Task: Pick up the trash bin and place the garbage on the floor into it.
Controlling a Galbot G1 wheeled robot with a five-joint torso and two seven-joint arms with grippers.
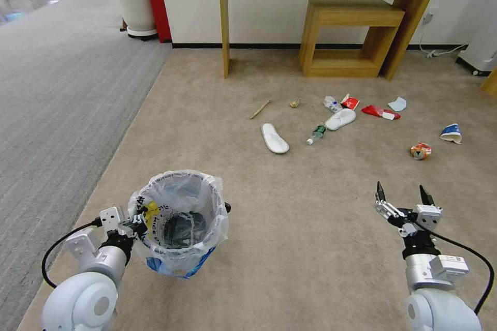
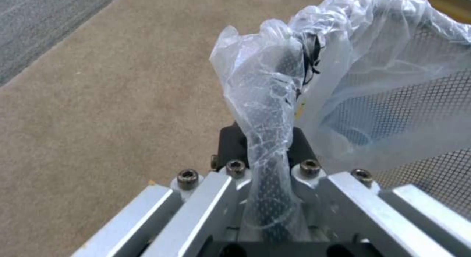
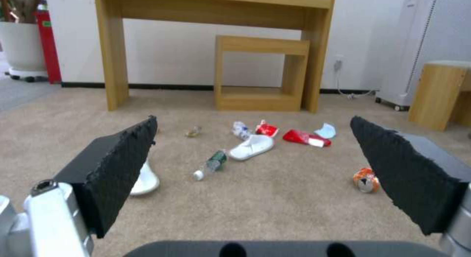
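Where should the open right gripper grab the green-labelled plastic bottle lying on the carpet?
Probably mid-body of the green-labelled plastic bottle, coming from above. It lies flat on its side, white cap toward the robot, clear of the white slipper. Set the right gripper jaws across its width.

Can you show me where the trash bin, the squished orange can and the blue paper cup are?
trash bin (image 1: pixel 178 227): head view, on its bag-lined mesh wall.
orange can (image 1: pixel 420 151): head view, on its crushed side.
blue paper cup (image 1: pixel 451 133): head view, on its side.

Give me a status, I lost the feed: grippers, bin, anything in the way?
Left gripper shut on the trash bin rim, bin held. Right gripper open, empty, facing the garbage. Bare carpet between, nothing in the way.
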